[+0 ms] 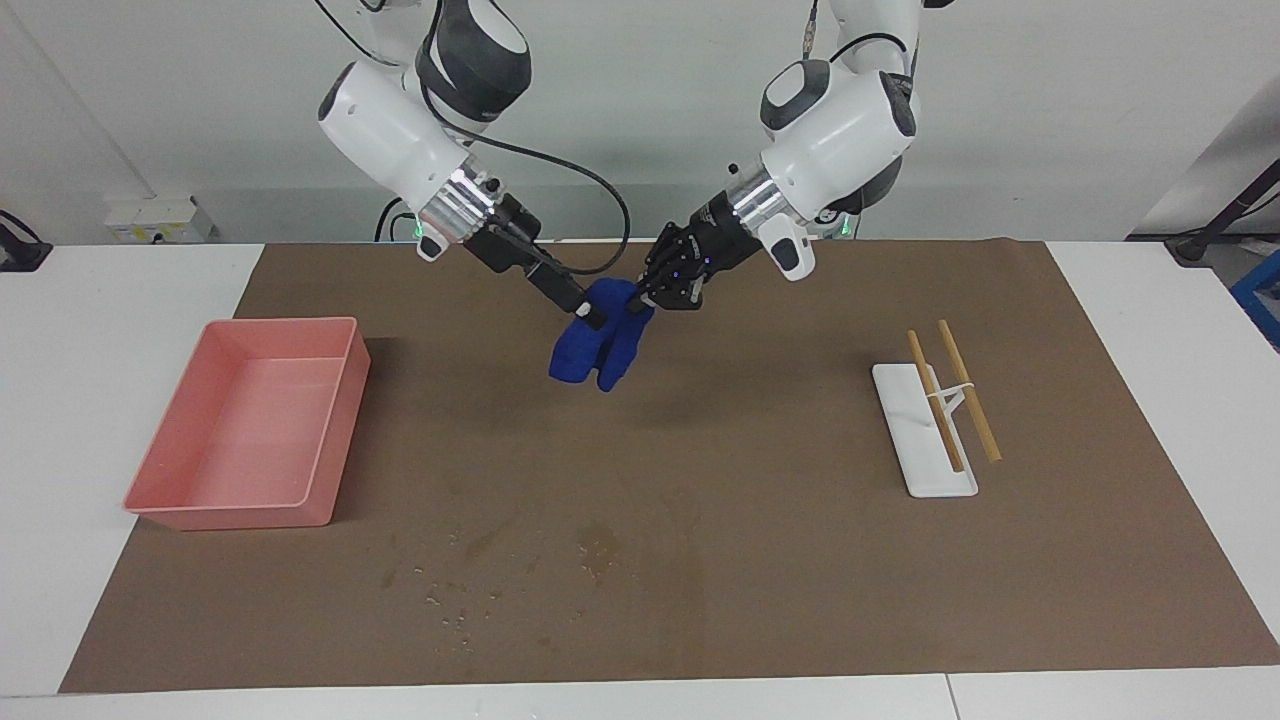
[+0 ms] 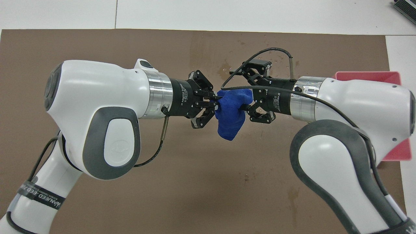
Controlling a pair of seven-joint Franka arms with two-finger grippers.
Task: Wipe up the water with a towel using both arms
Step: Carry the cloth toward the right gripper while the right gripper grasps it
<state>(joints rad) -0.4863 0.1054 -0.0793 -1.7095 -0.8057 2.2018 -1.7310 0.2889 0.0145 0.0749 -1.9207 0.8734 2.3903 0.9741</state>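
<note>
The blue towel (image 1: 598, 345) hangs in the air over the middle of the brown mat (image 1: 800, 560), pinched from one end only: the left gripper (image 1: 648, 297) clenches one upper corner, the right gripper (image 1: 592, 318) is open beside the fabric. The water (image 1: 520, 570) lies scattered on the mat well toward the table edge farthest from the robots, so I judge the towel must be carried forward and down.

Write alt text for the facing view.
The left gripper, with the open right gripper beside it, holds a blue towel in the air above a brown mat. Wet water blotches lie farther from the robots.
</note>
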